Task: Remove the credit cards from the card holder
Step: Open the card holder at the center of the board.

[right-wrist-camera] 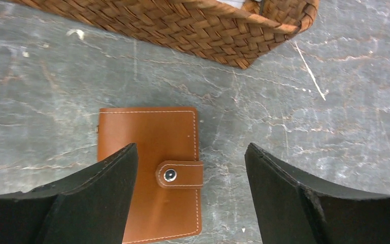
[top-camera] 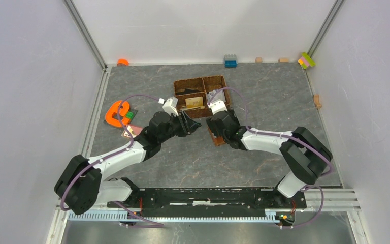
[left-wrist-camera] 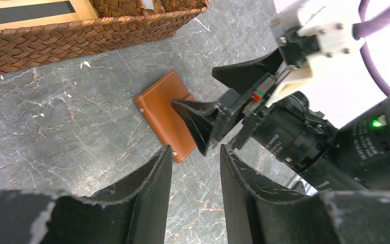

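Right gripper (right-wrist-camera: 190, 150), jaws wide, is hovering over the closed card holder (right-wrist-camera: 147, 137); left gripper (left-wrist-camera: 196, 152), narrow and empty, at 9 o'clock. Next, probably: unsnapping its strap (right-wrist-camera: 180, 174).

I log bare table (right-wrist-camera: 310, 127) right of the card holder (right-wrist-camera: 150, 173); woven basket (right-wrist-camera: 183, 25) close beyond it, left gripper (top-camera: 189, 123) crowding its left.

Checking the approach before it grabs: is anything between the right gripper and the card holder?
Nothing visible. The open right gripper hangs above the closed card holder; the woven basket lies beyond it.
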Available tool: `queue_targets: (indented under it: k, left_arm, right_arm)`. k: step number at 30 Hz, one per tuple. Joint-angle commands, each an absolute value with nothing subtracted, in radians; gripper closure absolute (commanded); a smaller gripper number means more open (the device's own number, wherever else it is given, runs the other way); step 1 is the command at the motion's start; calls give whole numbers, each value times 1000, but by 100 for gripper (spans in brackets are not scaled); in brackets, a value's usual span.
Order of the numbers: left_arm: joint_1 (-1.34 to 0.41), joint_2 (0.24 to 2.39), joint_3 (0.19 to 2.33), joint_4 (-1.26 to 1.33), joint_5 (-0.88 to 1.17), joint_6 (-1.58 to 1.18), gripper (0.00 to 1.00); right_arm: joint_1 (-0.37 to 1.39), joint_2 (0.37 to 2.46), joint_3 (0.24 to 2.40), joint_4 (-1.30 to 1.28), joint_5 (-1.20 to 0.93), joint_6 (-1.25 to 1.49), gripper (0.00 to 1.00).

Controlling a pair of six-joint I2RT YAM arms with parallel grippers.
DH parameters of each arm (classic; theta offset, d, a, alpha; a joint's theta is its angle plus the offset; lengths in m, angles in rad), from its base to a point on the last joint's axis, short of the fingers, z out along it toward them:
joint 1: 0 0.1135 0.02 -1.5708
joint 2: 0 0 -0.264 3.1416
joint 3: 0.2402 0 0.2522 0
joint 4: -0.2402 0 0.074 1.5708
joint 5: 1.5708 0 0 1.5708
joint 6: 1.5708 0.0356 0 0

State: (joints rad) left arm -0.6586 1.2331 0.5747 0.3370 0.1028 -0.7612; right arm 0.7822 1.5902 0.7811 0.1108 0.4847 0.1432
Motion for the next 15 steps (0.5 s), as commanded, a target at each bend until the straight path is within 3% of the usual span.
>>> queue_targets:
  k: [1,9,15]
  left_arm:
    - [-660,1239,596,349,94,-728,54]
    - [-660,1352,649,314,123,-745,54]
    - [-661,1421,684,295,142,-750,54]
  right_arm:
    - [811,1643,846,20,650,138,19]
    - [822,1655,828,-77,685,213,24]
    - [822,1684,853,-143,687,248,41]
